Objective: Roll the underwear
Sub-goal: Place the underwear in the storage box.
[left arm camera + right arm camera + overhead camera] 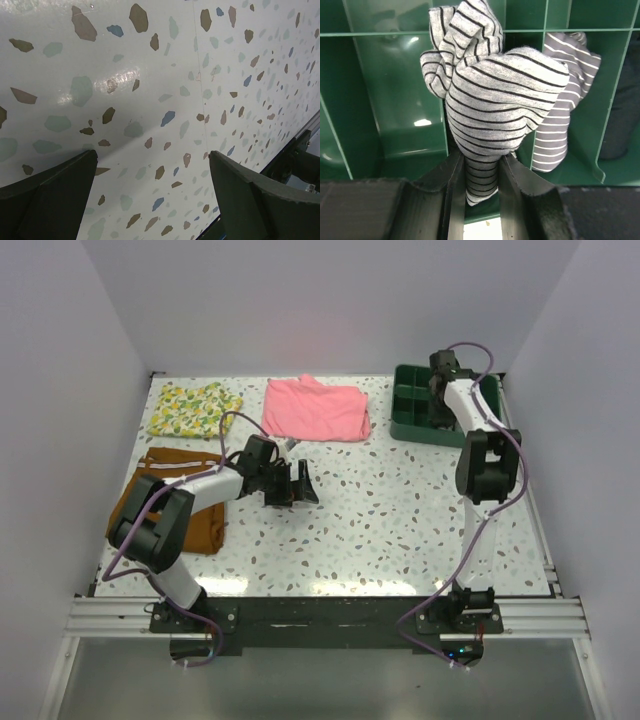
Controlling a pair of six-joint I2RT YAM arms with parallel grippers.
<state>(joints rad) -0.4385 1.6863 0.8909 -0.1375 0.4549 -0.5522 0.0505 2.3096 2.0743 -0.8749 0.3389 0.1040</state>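
The underwear [495,95], light grey knit with thin dark stripes, hangs bunched up over the green divided tray [395,90]. My right gripper [481,165] is shut on its lower end. A darker grey piece with white stripes [565,100] droops into the compartment just right of it; I cannot tell whether it belongs to the same garment. In the top view the right gripper [441,377] reaches into the tray [410,422] at the back right, and the cloth is hidden there. My left gripper [296,483] [152,153] stands open, low over bare speckled tabletop near the middle.
A pink folded garment [315,408] lies at the back centre and a yellow floral cloth [195,410] at the back left. Rust-brown shorts [165,495] lie under the left arm. A dark item [625,100] fills the tray compartment at far right.
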